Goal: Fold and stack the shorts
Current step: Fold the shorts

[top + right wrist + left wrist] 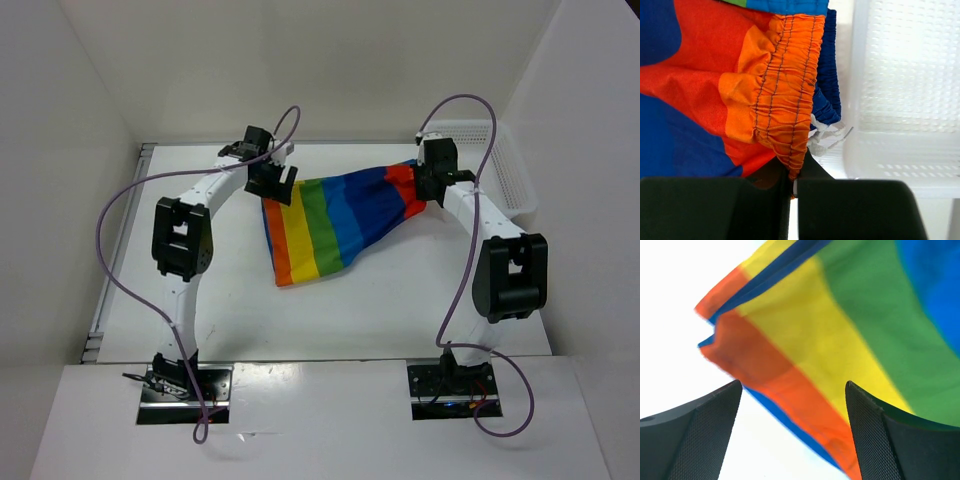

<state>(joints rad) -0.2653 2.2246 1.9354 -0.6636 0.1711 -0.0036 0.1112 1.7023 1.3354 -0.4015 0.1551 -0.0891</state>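
The rainbow-striped shorts (330, 220) lie spread across the middle of the table, legs toward the left front, waistband raised at the right. My right gripper (430, 185) is shut on the orange gathered waistband (790, 105), whose edge is pinched between the fingers; the white drawstring (822, 137) dangles beside it. My left gripper (272, 182) hovers over the shorts' left end with its jaws wide apart. In the left wrist view the orange and blue hem (790, 400) passes below the two black fingers (875, 440), and nothing is held between them.
A white mesh plastic basket (500, 160) stands at the back right, just behind the right gripper (792, 187) and close to the waistband. White walls enclose the table on the left, back and right. Purple cables loop off both arms.
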